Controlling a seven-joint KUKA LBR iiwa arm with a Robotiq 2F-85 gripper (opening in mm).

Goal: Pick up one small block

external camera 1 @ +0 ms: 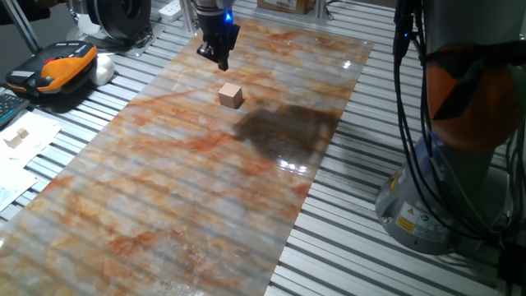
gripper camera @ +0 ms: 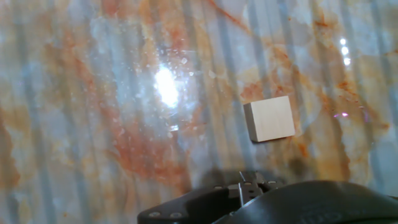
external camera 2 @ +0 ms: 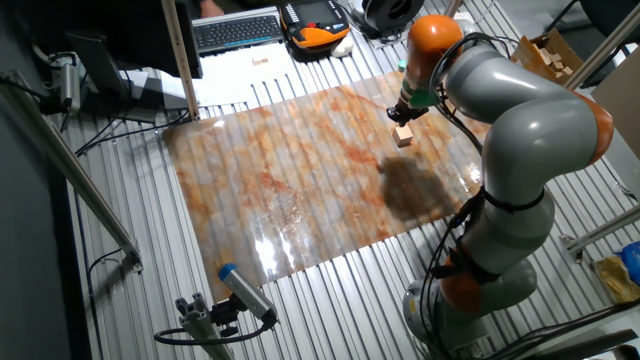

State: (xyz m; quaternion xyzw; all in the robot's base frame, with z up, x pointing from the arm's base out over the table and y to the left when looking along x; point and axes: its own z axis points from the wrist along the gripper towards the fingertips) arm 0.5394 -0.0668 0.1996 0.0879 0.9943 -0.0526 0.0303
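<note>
small block [external camera 1: 231, 95]: plain wooden cube, glossy marbled mat [external camera 1: 164, 205] | hand [external camera 1: 218, 56]: opening unclear

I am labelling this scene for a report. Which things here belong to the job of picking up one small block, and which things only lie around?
Belongs to the job:
- small block on the marbled mat
- hand, hovering apart from the block

Only lying around:
- orange and black device
- keyboard
- cardboard box with wooden pieces
- paper sheets with a pale little piece on them
</note>
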